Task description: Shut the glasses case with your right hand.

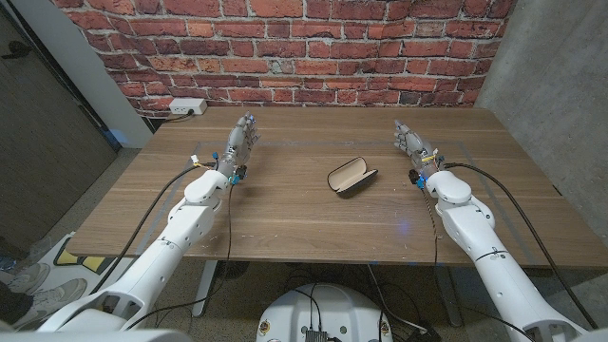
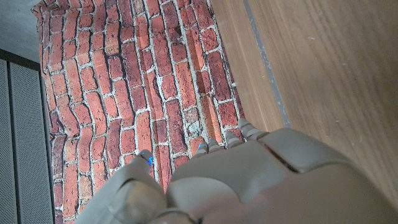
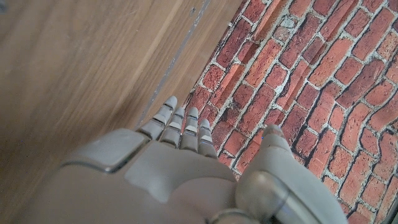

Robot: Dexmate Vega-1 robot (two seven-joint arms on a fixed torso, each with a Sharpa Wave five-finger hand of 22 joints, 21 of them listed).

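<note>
I see glasses case (image 1: 352,177) open at table (image 1: 285,218) centre; my right hand (image 1: 410,142) at its 2 o'clock, well apart, empty w/ fingers extended; left hand (image 1: 241,141) at 10 o'clock, same

Even soft light, sharp, faint shadows

A dark brown oval glasses case (image 1: 352,177) lies on the wooden table (image 1: 285,204) between the two arms, its lid raised. The left hand (image 1: 242,142) and the right hand (image 1: 411,144) stand well apart from it, fingers extended and empty. A red brick wall (image 1: 285,47) rises behind the table, with a white power strip (image 1: 186,107) at its foot.
</note>
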